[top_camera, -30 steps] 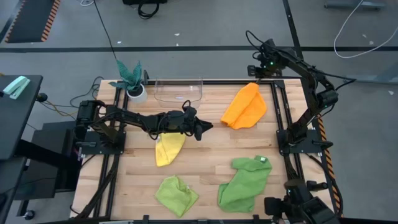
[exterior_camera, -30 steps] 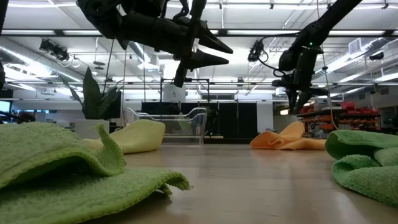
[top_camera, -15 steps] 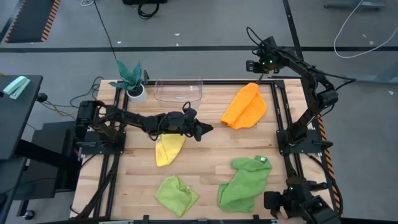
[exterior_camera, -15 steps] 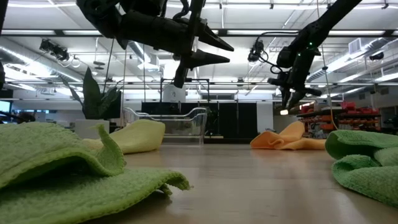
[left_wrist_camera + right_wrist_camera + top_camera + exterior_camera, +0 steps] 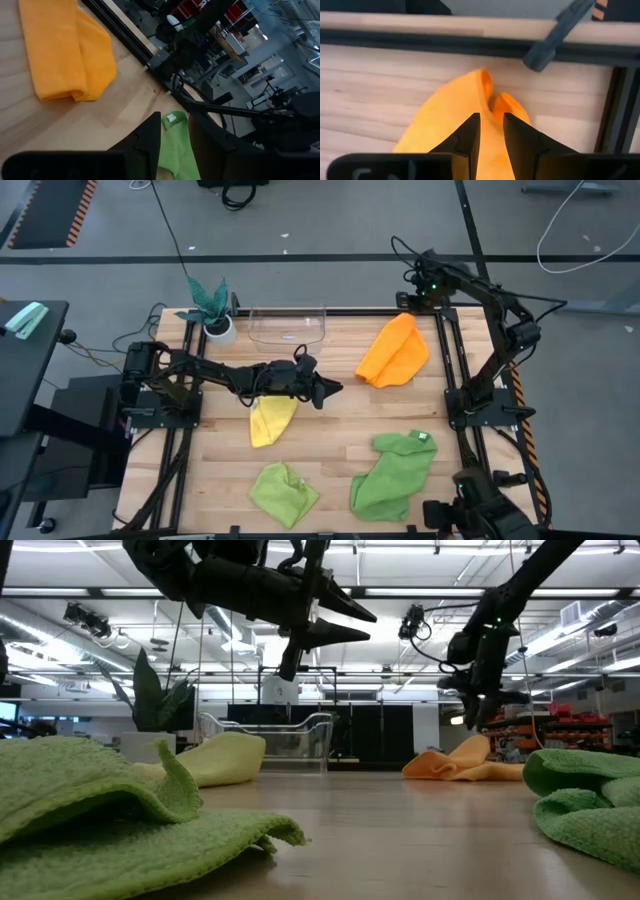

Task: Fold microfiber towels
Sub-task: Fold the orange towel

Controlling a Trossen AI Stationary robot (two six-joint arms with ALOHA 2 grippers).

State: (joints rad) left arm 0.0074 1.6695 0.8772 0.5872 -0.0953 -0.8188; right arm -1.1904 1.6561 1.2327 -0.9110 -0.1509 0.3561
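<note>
Four towels lie on the wooden table. The orange towel (image 5: 393,352) is at the far right, the yellow towel (image 5: 271,418) in the middle, the lime green towel (image 5: 283,492) at the near edge, and the mid-green towel (image 5: 393,472) with its white tag (image 5: 422,437) at the near right. My left gripper (image 5: 333,388) is open and empty, high above the table's middle (image 5: 365,622), just beyond the yellow towel. My right gripper (image 5: 491,120) is open by a narrow gap. It points down above the orange towel's far end (image 5: 485,85) and stands clear of it in the low view (image 5: 490,718).
A clear plastic container (image 5: 288,325) stands at the far edge, with a teal-leaved plant in a white pot (image 5: 212,305) to its left. Dark frame rails (image 5: 445,360) run along both sides of the table. Bare wood lies between the towels.
My right gripper has swung a little toward the table's left and tipped, then come back. It now points down again over the orange towel's far end, slightly lower than before. The towels have not moved.
</note>
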